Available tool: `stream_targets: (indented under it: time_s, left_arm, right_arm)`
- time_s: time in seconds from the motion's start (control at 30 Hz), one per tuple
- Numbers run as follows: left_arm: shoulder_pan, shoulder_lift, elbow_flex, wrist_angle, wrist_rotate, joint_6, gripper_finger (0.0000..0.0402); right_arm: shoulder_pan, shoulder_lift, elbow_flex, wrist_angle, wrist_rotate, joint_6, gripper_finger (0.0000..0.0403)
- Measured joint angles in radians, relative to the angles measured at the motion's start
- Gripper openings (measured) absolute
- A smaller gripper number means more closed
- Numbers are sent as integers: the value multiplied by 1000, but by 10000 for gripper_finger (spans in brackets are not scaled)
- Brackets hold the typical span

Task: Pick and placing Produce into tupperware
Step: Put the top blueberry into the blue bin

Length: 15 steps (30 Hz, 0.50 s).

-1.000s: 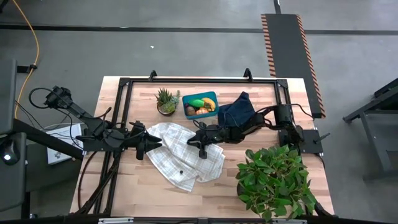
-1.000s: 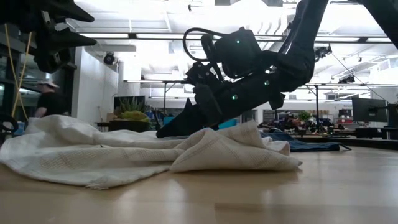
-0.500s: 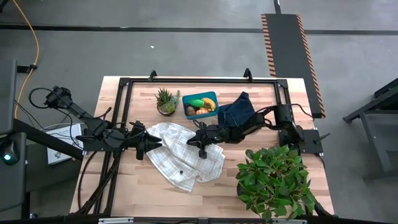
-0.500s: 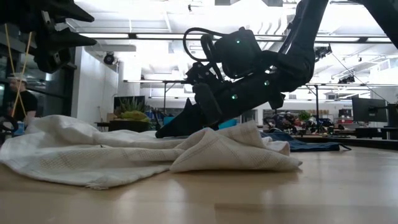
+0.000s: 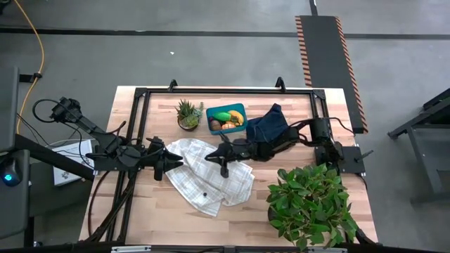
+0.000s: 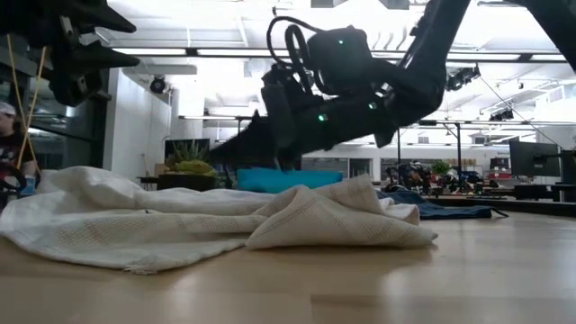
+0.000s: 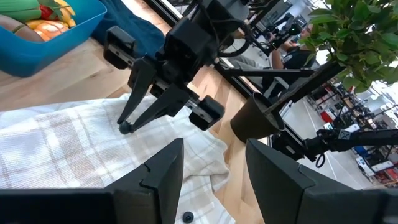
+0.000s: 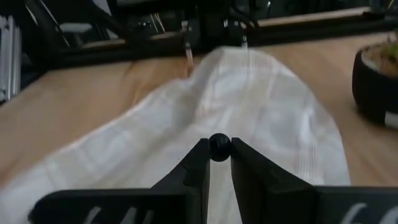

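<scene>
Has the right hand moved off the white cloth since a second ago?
Yes. The right hand has lifted clear of the white cloth, pinching a small dark berry; earlier its tip touched the cloth.

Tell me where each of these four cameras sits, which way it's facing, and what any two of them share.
High view: overhead, straight down on table; both arms show.
Low view: tabletop height, looking across white cloth; right arm overhead.
Left wrist view: on left arm, past left claw, facing right arm.
Right wrist view: on right arm; right claw pinches a dark berry.
Shared: tupperware in high, low, left wrist.
</scene>
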Motion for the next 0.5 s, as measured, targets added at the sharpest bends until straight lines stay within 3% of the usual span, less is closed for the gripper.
stream_targets:
  time_s: [0.5]
  left_arm:
    - [0, 0, 0, -23, 15, 0, 163]
  right_arm:
    - [-88, -45, 35, -7, 2, 52, 39]
